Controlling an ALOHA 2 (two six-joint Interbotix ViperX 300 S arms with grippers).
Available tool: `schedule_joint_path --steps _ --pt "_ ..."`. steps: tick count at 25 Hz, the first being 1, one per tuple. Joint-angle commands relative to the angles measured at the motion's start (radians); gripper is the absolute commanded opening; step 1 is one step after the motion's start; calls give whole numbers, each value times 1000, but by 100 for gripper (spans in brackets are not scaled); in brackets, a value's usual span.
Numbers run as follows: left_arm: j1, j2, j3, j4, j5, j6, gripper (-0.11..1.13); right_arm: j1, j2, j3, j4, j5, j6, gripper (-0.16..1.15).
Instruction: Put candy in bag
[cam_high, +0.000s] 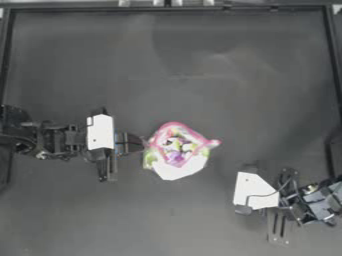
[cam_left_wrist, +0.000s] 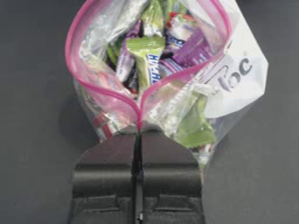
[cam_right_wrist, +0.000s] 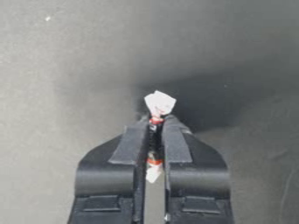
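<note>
Currently your right gripper (cam_right_wrist: 154, 120), low and right of zip bag (cam_high: 175, 150), clamps candy (cam_right_wrist: 159, 103) by twisted end; could slip. Left gripper (cam_left_wrist: 139, 131) pinches pink seal strip (cam_left_wrist: 88, 83); tug and mouth narrows.

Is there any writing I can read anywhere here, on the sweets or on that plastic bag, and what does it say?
"HI-" in white letters on a green wrapped sweet inside the small clear plastic zip bag with a pink seal strip; the rest of the word is cut off.
"oc" in dark letters on the bag's white label panel; only part of the word shows.
Print on the purple and blue wrappers is too blurred to read.
The tiny white-wrapped candy shows a reddish mark, no legible text.
</note>
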Motion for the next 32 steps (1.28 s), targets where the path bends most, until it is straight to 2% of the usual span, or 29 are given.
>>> schedule_joint_path --steps 1,6,11,16,26,29,32 --pt "0 -18 -15 2 -6 -2 3 12 -2 -11 11 -3 0 34" --pt "0 -20 -15 3 -6 -2 3 15 -58 -26 -2 5 -2 32" --pt "0 -20 -15 3 -5 -2 3 3 -163 -32 -44 17 5 32" --pt "-6 -21 -15 3 -5 -2 3 -32 -258 -58 -124 66 3 32" --pt "-8 -21 -21 3 -5 -2 3 -137 -356 -147 -339 87 -41 22" --pt "-8 -21 -21 3 -6 -2 3 -173 -351 -169 -365 84 -80 21" --pt "-8 -21 -21 3 -5 0 3 -222 -342 -187 -364 71 -126 21"
